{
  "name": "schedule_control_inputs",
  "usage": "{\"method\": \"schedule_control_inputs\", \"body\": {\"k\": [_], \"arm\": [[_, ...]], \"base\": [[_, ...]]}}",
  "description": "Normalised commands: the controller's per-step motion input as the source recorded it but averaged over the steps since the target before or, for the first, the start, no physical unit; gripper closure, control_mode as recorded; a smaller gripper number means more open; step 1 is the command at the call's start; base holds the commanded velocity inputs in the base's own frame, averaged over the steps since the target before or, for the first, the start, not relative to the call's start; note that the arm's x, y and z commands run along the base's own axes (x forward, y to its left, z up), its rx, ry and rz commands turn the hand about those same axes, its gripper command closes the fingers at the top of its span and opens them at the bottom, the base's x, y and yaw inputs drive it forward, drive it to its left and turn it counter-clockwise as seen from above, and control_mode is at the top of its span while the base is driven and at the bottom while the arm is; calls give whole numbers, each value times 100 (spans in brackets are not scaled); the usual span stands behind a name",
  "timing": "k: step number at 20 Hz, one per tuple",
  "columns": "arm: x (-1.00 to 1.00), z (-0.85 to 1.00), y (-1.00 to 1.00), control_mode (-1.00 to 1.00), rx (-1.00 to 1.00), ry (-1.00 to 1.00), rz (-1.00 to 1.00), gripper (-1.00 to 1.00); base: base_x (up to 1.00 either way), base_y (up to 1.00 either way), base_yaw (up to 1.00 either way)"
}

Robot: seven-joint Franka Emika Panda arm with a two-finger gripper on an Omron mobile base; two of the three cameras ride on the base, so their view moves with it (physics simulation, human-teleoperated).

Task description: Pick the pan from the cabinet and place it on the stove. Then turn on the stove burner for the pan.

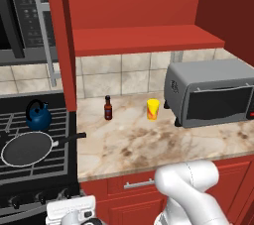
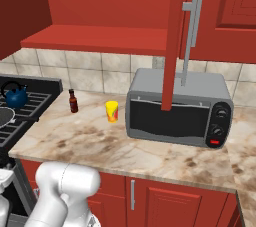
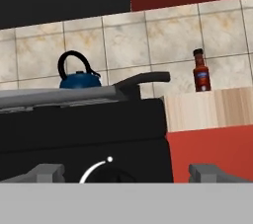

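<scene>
Dark grey pan (image 1: 27, 148) is sitting on the stove (image 1: 34, 169) near-right grate, its black handle pointing right toward the marbled surface (image 1: 149, 140); the small blue kettle (image 1: 38, 116) is standing on the far burner just behind it. The red cabinet (image 1: 144, 16) above is hanging open, its shelf bare. So the placing step is looking done and the burner step is what remains.

The gripper (image 3: 126, 172) is hovering low at the stove front with its fingers spread wide, holding nothing, and facing a round black knob (image 3: 106, 173) with a white arc mark directly between them.

Risks, as judged from here:
- The knobs are sitting in a close row, so a small sideways offset could mean the wrong burner gets lit, heating the kettle rather than the pan.
- Fingers closing off-centre on a small round knob could be slipping instead of turning it.
- The pan handle is overhanging the stove edge just above the hand; rising carelessly could be nudging the pan off its grate.
</scene>
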Motion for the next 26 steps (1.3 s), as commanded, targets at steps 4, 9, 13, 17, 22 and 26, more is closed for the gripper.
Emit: {"method": "schedule_control_inputs", "body": {"k": [4,9,13,17,22,26], "arm": [[14,-1,13,-100,0,2,0,-100],[7,-3,17,-100,0,3,0,-100],[1,-7,12,-100,0,2,0,-100],[0,-15,0,-100,0,1,2,-100],[0,-18,0,-100,0,0,3,-100],[0,-2,0,-100,0,0,2,-100]], "base": [[0,0,0],[0,0,0],[0,0,0],[0,0,0],[0,0,0],[0,0,0]]}}
